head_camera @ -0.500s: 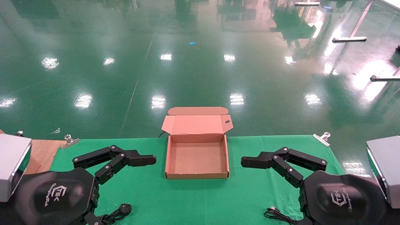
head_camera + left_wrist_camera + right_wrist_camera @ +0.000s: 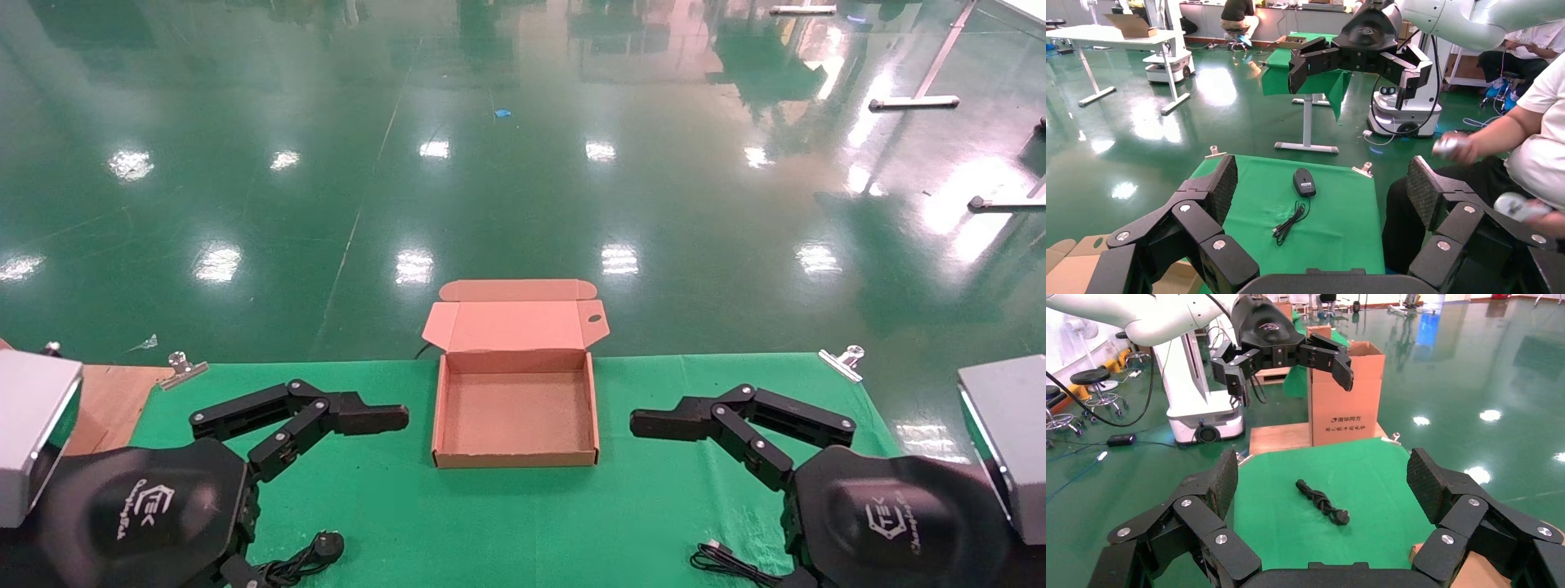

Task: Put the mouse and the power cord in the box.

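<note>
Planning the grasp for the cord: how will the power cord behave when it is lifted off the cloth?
The power cord lies as a loose black bundle, so it will probably sag and partly uncoil. Its chunky plug sits at one end and would likely dangle and swing. A pinch across the bundle's middle seems safest.

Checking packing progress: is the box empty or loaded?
Empty. The box lies open with a bare floor; the mouse and power cord lie on the cloth.

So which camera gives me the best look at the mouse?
The left wrist view: the mouse lies whole on the green cloth, its cable trailing toward the camera. The head view shows only that cable, beside the right arm's housing; the right wrist view doesn't show the mouse.
</note>
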`<state>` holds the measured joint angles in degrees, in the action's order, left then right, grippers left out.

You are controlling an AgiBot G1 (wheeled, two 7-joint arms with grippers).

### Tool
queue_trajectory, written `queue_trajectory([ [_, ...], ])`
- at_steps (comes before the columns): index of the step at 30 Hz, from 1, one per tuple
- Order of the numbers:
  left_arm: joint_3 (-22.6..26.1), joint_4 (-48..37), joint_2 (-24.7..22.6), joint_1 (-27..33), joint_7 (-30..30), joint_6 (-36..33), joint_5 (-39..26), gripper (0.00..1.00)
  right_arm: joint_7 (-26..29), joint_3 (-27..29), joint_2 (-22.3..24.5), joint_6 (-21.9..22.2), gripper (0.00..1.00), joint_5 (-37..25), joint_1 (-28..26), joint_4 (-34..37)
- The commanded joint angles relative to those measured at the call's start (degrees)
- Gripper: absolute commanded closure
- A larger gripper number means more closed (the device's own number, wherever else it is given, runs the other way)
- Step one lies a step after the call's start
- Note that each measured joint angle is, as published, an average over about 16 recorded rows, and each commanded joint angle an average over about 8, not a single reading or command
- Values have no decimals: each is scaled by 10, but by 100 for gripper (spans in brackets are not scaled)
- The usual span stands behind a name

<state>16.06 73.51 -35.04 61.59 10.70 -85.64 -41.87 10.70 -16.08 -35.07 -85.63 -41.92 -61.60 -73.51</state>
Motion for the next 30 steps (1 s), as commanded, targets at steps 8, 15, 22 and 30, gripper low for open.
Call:
queue_trajectory([
  [8, 2, 0, 0, 1, -1, 0, -4, 0, -3, 0, 2, 0, 0, -6, -2, -1],
  [15, 37, -7, -8, 31, -8, -15, -81, 0, -14, -41, 16, -7, 0, -137, -54, -19],
  [22, 113, -67, -23, 111, -42, -41, -251, 0, -26, -145, -32, -29, 0, -380, -155, -13],
  [30, 210, -186, -59, 207, -88, -34, -459, 0, -54, -241, -121, -17, 0, -593, -235, 75],
])
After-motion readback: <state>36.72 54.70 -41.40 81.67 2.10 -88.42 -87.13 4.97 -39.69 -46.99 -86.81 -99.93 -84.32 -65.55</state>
